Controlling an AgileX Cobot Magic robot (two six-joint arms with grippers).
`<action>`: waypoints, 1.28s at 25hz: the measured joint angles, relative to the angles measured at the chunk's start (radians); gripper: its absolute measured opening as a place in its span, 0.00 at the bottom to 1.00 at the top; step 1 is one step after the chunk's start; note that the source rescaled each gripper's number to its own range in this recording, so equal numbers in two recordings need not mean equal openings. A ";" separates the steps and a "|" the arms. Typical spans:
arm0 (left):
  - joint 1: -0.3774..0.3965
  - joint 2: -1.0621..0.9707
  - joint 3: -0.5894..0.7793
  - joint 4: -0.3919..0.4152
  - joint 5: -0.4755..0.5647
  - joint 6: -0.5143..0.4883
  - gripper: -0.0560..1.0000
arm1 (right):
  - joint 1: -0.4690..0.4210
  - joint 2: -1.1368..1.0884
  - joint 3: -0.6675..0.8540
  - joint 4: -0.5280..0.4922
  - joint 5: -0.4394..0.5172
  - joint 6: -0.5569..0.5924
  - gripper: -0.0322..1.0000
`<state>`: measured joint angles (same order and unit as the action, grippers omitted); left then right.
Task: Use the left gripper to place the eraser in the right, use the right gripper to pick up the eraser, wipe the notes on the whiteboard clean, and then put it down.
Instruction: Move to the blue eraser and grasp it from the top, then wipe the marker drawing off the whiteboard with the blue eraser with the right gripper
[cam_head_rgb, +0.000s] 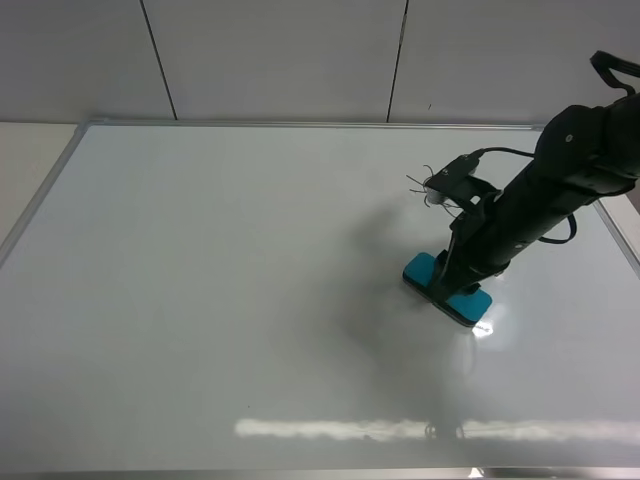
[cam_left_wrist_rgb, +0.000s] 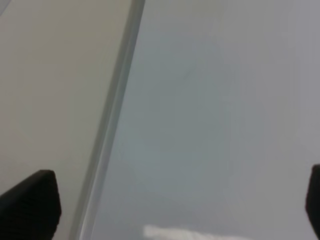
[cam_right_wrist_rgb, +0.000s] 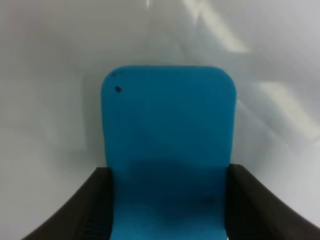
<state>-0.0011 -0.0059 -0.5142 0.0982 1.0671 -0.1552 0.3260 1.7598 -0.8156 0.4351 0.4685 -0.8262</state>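
My right gripper (cam_right_wrist_rgb: 169, 175) clamps the eraser (cam_right_wrist_rgb: 167, 115) by its sides, felt flat on the whiteboard (cam_head_rgb: 200, 300), ready for wiping. The notes (cam_head_rgb: 428, 188) lie near my gripper, not yet under it.

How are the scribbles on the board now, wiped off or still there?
Still there: thin black notes show on the whiteboard, just beyond the eraser.

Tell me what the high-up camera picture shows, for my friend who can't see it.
The robot's black right tool grips a teal-blue eraser lying on the right part of a big white whiteboard. Scribbly black notes sit just beyond the eraser, not wiped yet.
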 joint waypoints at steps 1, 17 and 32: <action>0.000 0.000 0.000 0.000 0.000 0.000 1.00 | 0.000 0.000 -0.025 -0.003 0.010 0.041 0.04; 0.000 0.000 0.000 0.000 0.000 0.000 1.00 | 0.000 0.162 -0.437 -0.257 0.139 0.626 0.04; 0.000 0.000 0.000 0.000 0.000 0.000 1.00 | 0.000 0.354 -0.594 -0.478 0.136 0.803 0.04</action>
<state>-0.0011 -0.0059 -0.5142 0.0982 1.0671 -0.1552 0.3261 2.1142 -1.4101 -0.0428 0.6049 -0.0227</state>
